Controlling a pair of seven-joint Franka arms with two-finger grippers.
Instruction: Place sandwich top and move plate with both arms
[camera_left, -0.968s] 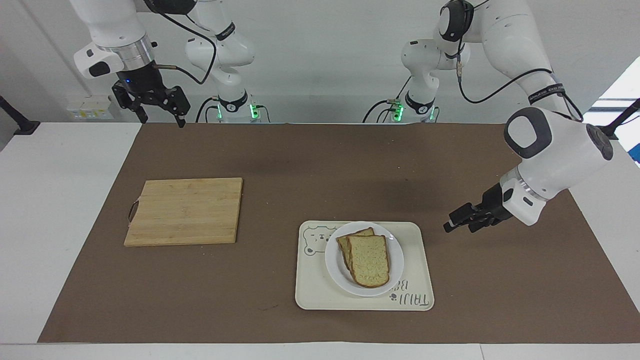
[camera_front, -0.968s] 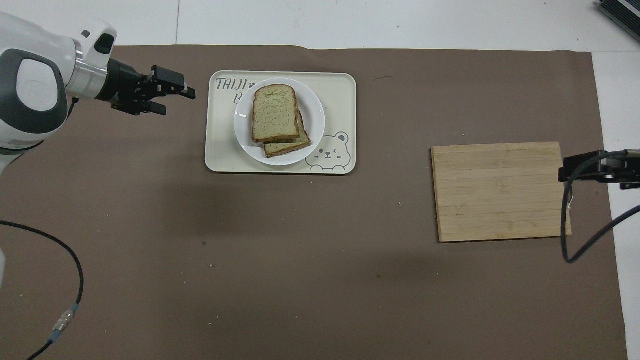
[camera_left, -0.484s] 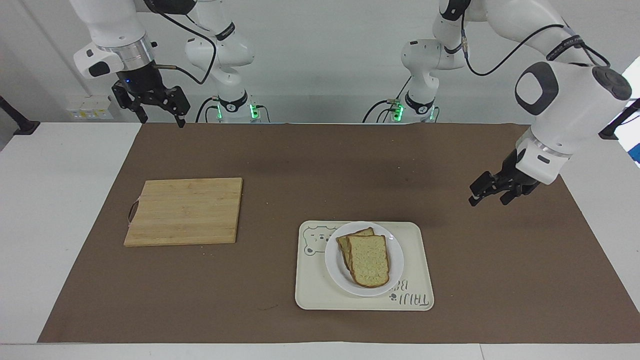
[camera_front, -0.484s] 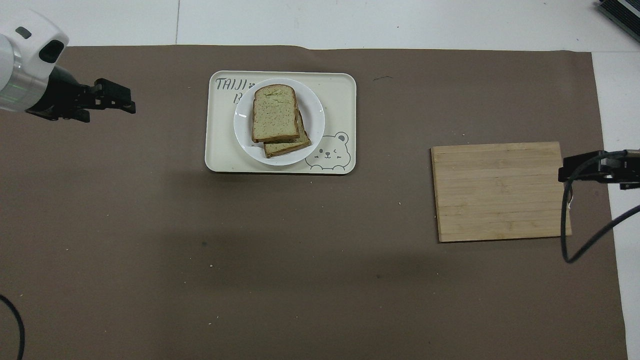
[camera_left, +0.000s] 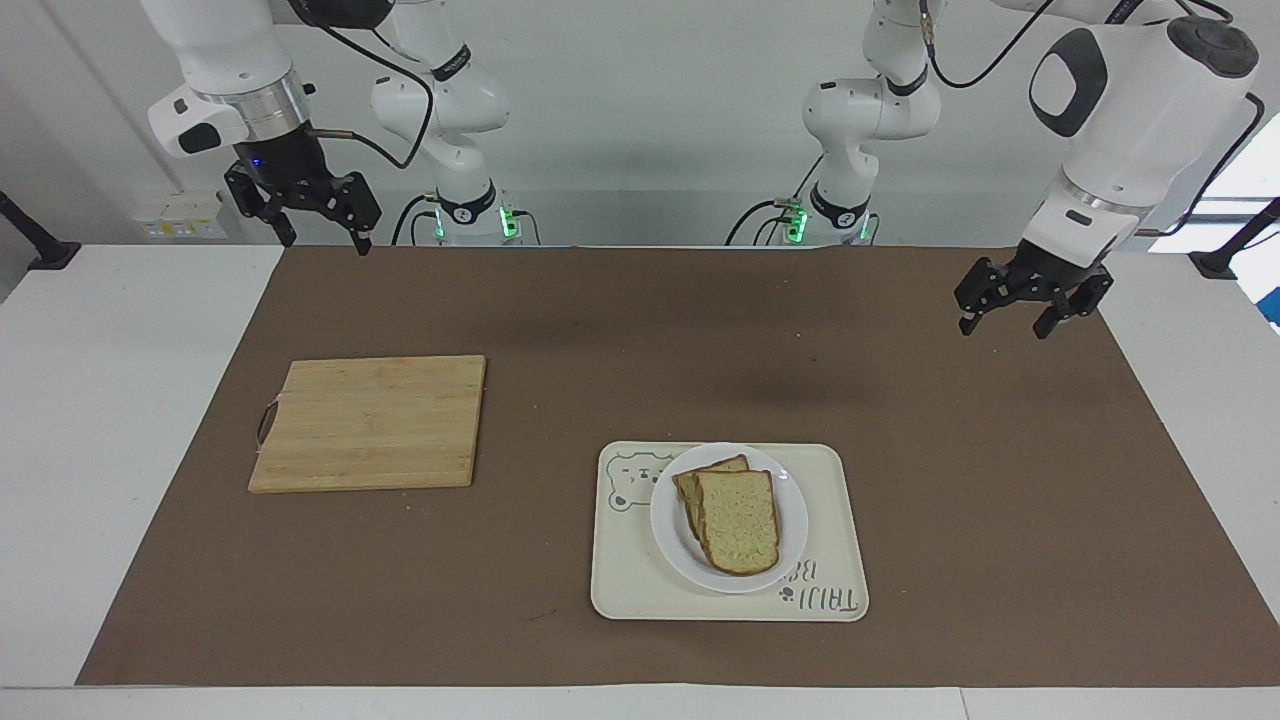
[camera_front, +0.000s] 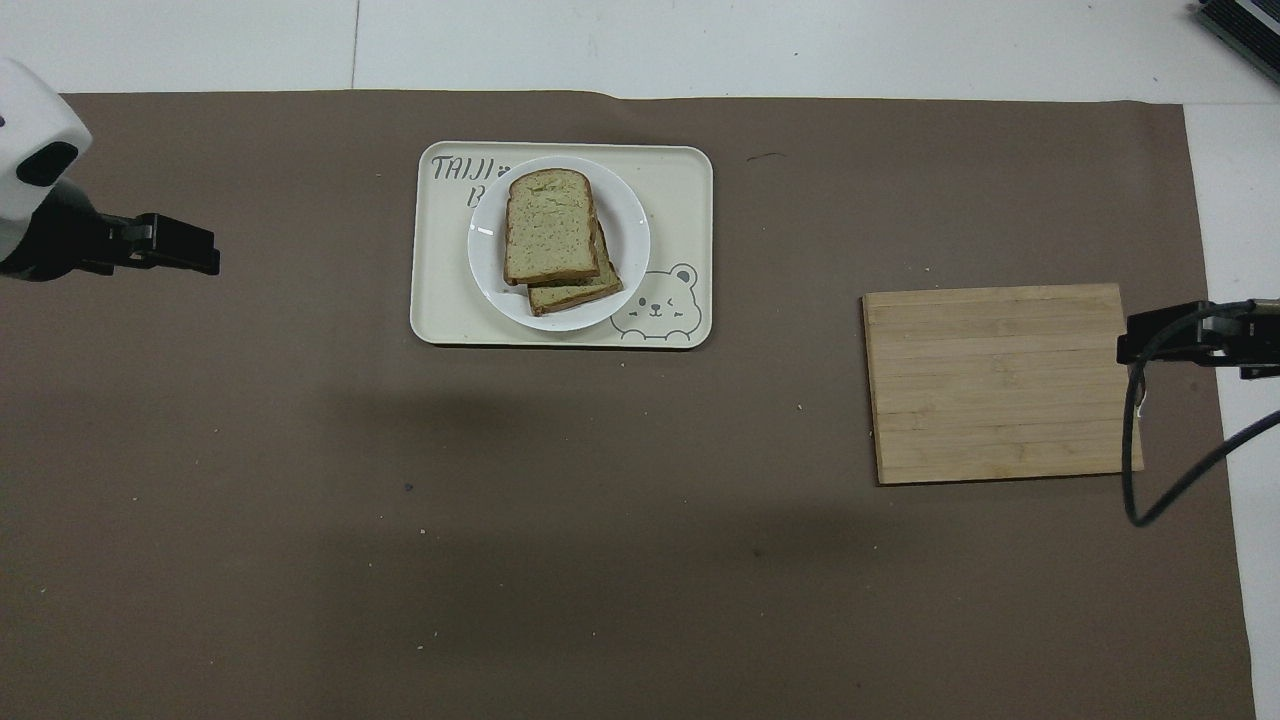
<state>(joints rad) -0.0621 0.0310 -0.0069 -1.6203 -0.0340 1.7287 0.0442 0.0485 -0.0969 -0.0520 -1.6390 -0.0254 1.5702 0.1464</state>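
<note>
Two bread slices sit stacked on the plate (camera_left: 728, 518): the sandwich top (camera_left: 738, 521) lies on a lower slice (camera_left: 700, 478), turned a little off it so the lower crust shows toward the robots. Plate rests on a cream bear-print tray (camera_left: 835, 530) on the brown mat (camera_left: 640, 330). A wooden cutting board (camera_left: 369, 422) lies bare toward the right arm's end of the table, well apart from the tray. Nothing stands between either claw and the plate. Left gripper (camera_left: 1030, 308) hangs over the mat's edge at the left arm's end, jaws apart, holding nothing. Right gripper (camera_left: 318, 225) hangs over the mat's edge at the right arm's end, jaws spread, empty.
</note>
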